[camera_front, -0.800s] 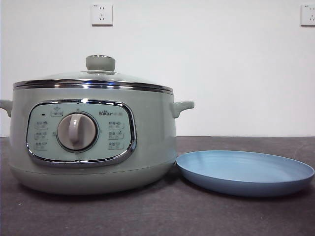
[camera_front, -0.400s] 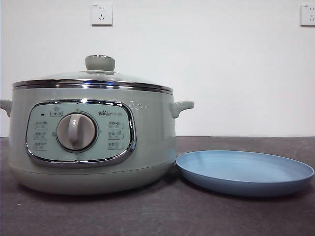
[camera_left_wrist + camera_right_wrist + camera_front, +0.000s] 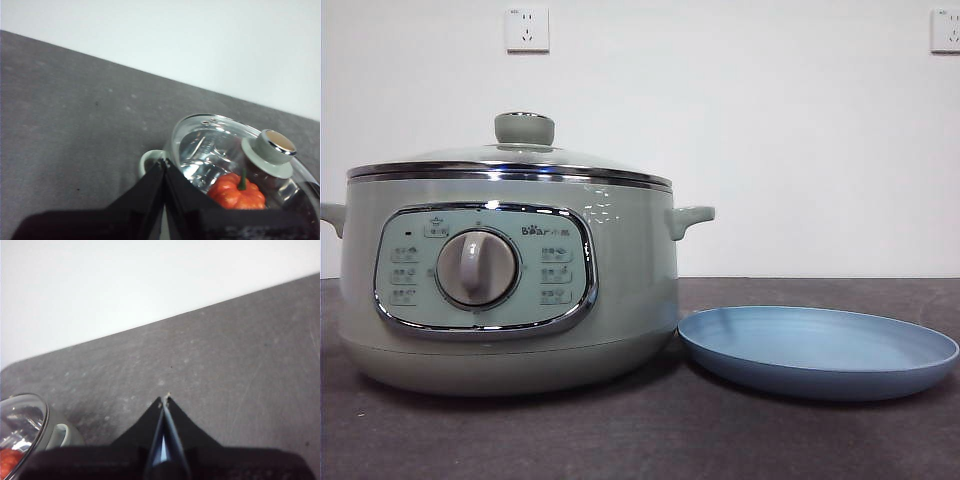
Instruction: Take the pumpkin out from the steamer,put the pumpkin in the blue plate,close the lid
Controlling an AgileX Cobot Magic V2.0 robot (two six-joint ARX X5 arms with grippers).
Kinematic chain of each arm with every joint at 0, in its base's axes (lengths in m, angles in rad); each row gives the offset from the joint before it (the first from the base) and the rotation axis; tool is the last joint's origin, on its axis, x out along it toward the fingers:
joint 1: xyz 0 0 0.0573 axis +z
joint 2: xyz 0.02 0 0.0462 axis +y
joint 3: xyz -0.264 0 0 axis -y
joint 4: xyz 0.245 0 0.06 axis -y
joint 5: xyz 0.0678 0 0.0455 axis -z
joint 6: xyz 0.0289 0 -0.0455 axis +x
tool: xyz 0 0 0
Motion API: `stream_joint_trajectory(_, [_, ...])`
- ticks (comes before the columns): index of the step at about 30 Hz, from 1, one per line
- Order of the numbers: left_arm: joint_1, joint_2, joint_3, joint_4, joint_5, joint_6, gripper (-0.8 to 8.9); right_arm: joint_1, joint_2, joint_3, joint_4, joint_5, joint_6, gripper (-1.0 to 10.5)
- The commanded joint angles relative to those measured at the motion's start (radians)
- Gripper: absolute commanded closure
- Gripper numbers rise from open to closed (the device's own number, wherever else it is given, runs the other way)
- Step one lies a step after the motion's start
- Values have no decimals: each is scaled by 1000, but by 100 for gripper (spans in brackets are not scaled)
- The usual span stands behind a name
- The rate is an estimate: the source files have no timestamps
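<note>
Lid (image 3: pixel 510 160) seated on steamer (image 3: pixel 620 290) — both pincers (image 3: pixel 164 165) (image 3: pixel 164 401) closed, empty, above table.

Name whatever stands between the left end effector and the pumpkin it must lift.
The lid does: it sits closed on the steamer, with the pumpkin visible beneath its glass. The left end effector is shut short of the steamer.

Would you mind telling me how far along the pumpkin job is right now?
Nothing is done yet. The lid sits on the steamer with the pumpkin inside. The blue plate is bare. Left gripper and right gripper are shut, holding nothing.
</note>
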Motion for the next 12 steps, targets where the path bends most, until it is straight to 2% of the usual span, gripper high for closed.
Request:
stream_joint_trajectory(1, [3, 99, 62, 4, 34, 40, 821, 0, 54, 67, -19, -5, -86, 963])
stream_joint_trajectory(7, [2, 293, 207, 3, 180, 121, 821, 0, 183, 206, -113, -114, -181, 963])
stream_joint_trajectory(12, [2, 415, 312, -12, 310, 142, 818, 0, 283, 297, -191, -267, -238, 936])
